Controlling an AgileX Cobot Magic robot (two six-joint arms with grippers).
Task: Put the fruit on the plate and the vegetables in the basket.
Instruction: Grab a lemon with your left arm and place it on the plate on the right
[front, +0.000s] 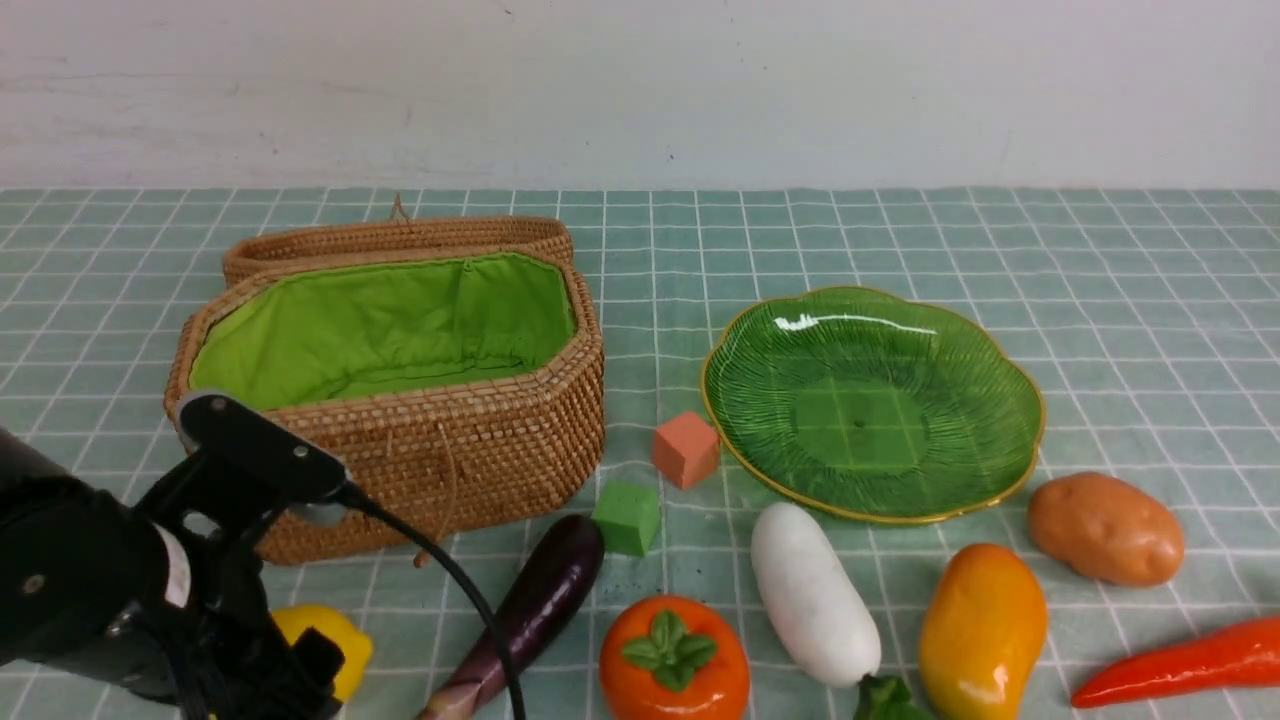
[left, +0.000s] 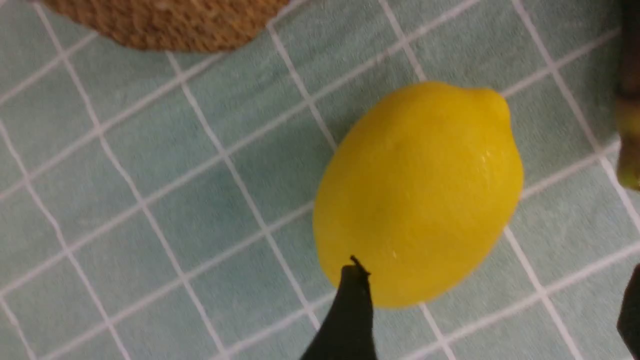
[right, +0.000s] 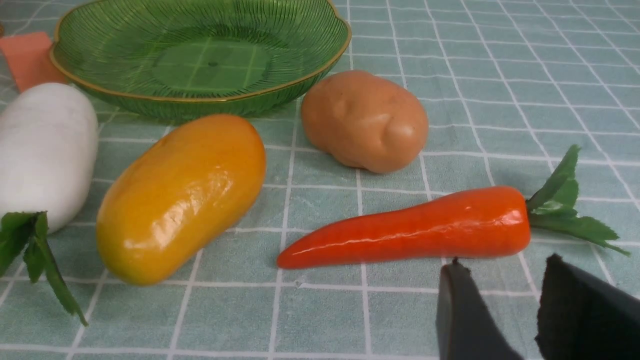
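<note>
Jaws of the left gripper (left: 492, 280) stand wide apart above the lemon (left: 417, 192), which lies on the checked cloth near the basket (front: 480, 440), likely lining up a grasp. The plate (front: 870, 400) waits empty, well apart. The right gripper (right: 502, 265) hovers slightly parted and empty beside the carrot (right: 410, 230).
</note>
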